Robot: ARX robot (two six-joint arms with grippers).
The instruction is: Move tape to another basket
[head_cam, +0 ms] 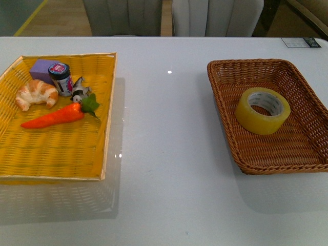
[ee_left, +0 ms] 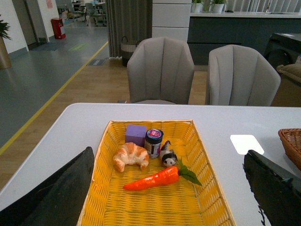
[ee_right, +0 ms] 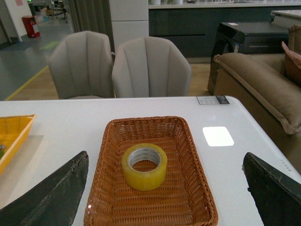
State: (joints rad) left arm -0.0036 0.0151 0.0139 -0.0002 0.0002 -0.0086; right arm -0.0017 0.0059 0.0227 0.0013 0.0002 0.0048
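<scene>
Both black gripper fingers [ee_right: 51,197] stand wide apart, empty. At twelve o'clock, the yellowish translucent tape roll [ee_right: 144,166] lies flat in the brown wicker basket [ee_right: 108,188]; probably light, stiff, slippery: grip across its wall.

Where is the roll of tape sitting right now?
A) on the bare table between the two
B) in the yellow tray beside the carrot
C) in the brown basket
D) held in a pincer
C: the tape lies flat on the floor of the brown basket, alone there, with no pincer touching it; the right wrist view shows the same.
</scene>
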